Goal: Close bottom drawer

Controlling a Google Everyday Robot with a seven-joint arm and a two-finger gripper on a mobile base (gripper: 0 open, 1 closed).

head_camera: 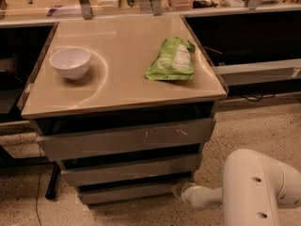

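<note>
The bottom drawer [129,191] is the slimmest of three grey drawer fronts, lowest in the cabinet under the tan top. Its flat front stands only slightly forward of the cabinet body. My gripper [181,191] is at the end of the white arm [256,187], low at the drawer's right end, touching or almost touching the front. Above it are the mid-sized drawer front [131,169] and the widest front [127,139] with white scratch marks.
A white bowl [70,62] and a green snack bag [172,60] lie on the tan cabinet top [122,74]. Dark open shelving stands left and right. A black leg [52,187] and cable sit on the speckled floor at the left.
</note>
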